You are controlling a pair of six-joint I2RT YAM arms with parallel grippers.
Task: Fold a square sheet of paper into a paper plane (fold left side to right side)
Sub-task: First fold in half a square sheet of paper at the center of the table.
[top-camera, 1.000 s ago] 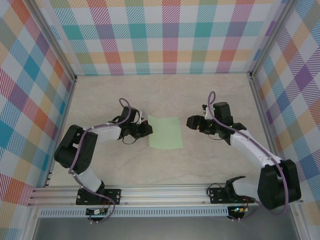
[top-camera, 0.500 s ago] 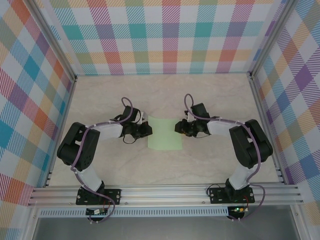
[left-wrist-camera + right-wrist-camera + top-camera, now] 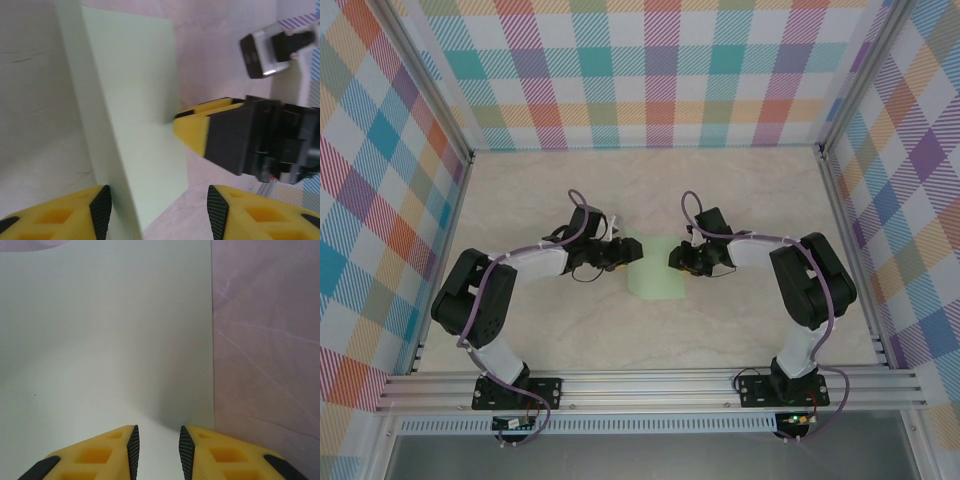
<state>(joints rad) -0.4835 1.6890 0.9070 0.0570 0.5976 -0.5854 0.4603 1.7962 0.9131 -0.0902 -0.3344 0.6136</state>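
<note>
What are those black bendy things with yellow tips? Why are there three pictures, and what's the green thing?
Those are two robot arms, a left arm and a right arm, bolted to the near edge of a table. One picture looks down from a camera above them. The other two come from small cameras on the wrists, so the yellow fingers look huge.

Each arm ends in a pincer with two fingers. Between them lies a square sheet of paper, pale green. The left pincer is wide open, and the paper's left side curls up off the table beside one finger. The right pincer sits at the paper's right edge with a narrow gap between its fingers.
</note>
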